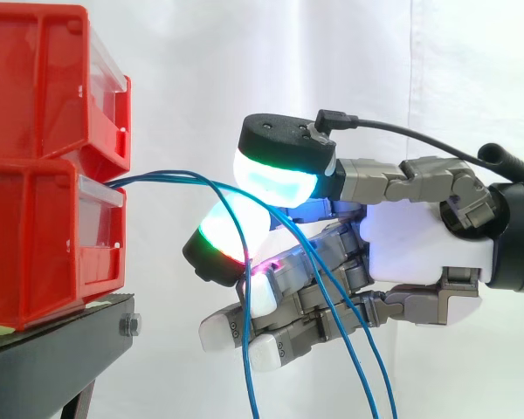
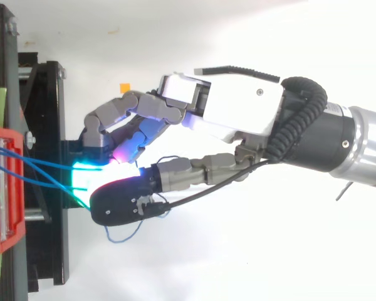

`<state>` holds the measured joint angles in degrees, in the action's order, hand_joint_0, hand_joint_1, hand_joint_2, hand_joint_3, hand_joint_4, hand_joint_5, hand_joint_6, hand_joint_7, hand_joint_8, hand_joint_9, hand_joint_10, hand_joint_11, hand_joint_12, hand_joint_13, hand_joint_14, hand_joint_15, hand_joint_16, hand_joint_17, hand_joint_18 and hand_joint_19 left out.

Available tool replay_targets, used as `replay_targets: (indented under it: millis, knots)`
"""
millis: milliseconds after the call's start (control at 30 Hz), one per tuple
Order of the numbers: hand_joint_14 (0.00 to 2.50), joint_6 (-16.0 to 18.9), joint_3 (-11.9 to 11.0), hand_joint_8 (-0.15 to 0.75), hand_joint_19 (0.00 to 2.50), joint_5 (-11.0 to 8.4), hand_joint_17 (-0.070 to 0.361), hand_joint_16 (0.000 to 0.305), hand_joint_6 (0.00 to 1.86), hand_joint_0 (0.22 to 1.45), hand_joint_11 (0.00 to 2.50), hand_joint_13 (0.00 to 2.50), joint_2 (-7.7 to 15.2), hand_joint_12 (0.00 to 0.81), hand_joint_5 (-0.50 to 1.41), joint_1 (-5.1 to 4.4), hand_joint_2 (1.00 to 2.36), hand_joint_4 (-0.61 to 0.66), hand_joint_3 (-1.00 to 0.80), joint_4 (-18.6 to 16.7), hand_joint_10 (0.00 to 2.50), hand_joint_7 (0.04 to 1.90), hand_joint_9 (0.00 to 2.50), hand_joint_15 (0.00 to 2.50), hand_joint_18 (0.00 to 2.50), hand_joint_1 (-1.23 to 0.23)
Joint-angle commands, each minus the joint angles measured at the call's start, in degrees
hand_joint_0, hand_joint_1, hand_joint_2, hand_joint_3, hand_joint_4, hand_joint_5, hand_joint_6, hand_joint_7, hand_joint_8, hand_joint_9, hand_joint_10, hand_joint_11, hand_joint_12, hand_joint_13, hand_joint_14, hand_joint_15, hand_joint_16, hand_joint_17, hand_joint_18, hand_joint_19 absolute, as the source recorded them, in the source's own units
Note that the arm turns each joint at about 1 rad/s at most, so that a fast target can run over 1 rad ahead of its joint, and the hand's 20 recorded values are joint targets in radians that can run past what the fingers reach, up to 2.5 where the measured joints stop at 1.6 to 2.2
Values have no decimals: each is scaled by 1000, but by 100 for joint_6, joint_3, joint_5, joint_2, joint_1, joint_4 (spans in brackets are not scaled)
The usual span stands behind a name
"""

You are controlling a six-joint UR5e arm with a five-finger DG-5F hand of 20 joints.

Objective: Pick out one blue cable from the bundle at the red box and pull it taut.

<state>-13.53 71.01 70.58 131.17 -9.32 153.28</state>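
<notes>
Blue cables (image 1: pixel 170 177) run nearly level from the front of the lower of 2 stacked red bins (image 1: pixel 35 218) on a black stand (image 1: pixel 61 336) to the robot's hand (image 1: pixel 419 240), near the bins. Thumb and a finger, their pads (image 1: pixel 275 179) glowing green and cyan, pinch the cables between them; loose lengths hang down below the hand.

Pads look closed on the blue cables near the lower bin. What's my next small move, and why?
Probably draw the hand slowly away from the lower red bin. The blue cables arc loosely from the bin into the glowing pads, which appear to pinch them, and the rest droops below. Two strands seem caught, so go gently.
</notes>
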Motion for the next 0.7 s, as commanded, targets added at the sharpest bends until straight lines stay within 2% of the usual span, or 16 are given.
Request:
replay_targets:
  millis: [0, 200, 667]
  knots:
    - [12, 0, 0, 259, 497, 0, 116, 51, 890, 603, 590, 717, -3, 333, -183, 0, 1021, 113, -171, 0, 22, 1078, 904, 260, 601, -735]
    - [10, 0, 0, 254, 472, 0, 116, 51, 894, 635, 592, 696, 5, 330, -190, 0, 1017, 87, -251, 0, 21, 1040, 878, 249, 595, -803]
    - [10, 0, 0, 243, 423, 0, 113, 50, 897, 692, 592, 707, -3, 326, -195, 0, 1004, 80, -464, 0, 19, 1006, 868, 234, 625, -841]
